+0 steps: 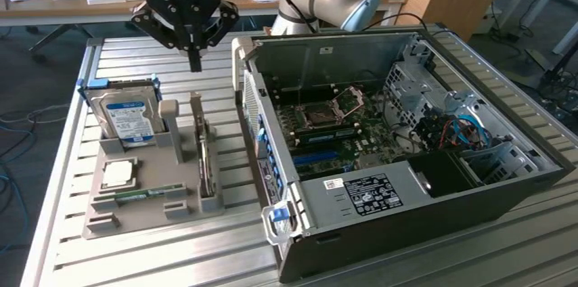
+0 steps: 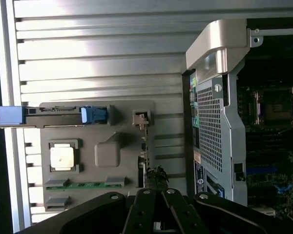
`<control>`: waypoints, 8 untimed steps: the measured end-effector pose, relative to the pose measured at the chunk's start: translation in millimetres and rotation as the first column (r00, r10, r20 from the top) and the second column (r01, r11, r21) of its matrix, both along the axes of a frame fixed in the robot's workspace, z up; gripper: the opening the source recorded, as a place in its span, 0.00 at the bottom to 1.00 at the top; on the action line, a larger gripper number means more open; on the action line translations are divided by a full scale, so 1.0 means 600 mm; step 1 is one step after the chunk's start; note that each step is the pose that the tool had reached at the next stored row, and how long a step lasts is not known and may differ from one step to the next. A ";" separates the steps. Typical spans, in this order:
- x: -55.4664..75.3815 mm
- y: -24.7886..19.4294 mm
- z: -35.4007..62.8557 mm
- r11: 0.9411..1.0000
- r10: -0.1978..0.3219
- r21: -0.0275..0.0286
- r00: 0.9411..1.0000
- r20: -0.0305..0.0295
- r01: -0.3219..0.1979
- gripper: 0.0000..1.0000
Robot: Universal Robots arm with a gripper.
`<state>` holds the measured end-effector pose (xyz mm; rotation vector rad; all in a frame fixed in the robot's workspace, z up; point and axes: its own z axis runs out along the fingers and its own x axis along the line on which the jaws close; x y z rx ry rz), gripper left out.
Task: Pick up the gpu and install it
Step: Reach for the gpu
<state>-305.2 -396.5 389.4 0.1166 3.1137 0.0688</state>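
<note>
Over the grey holder [image 1: 135, 216] on the desk [image 1: 181, 260], my tool [image 1: 193, 65] hangs with its fingers pressed together and nothing between them. The gpu [image 1: 204, 155] stands on its long edge in a slot of that holder, on the side nearest the open computer case [image 1: 380, 185]. It is below my fingertips and untouched. In the wrist view it shows as a thin dark line with its silvery bracket [image 2: 140, 118] at one end. The hard drive [image 1: 126, 118] stands upright in the neighbouring slot, with a grey post between the two.

I judge the card light and stiff but fragile: bare board, small parts, and a contact edge I would not want to scrape. The upper long edge near its middle looks the safest hold, pads flat on both faces. No card sits on the motherboard [image 1: 334, 135], so installing is not begun.
</note>
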 end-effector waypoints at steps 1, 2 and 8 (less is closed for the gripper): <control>-0.001 0.0000 0.000 1.000 0.000 0.000 1.000 0.000 0.000 0.11; -0.001 -0.0006 0.000 1.000 0.000 0.000 1.000 0.000 0.000 0.11; -0.002 -0.0216 0.000 1.000 0.000 0.000 1.000 0.000 0.000 0.11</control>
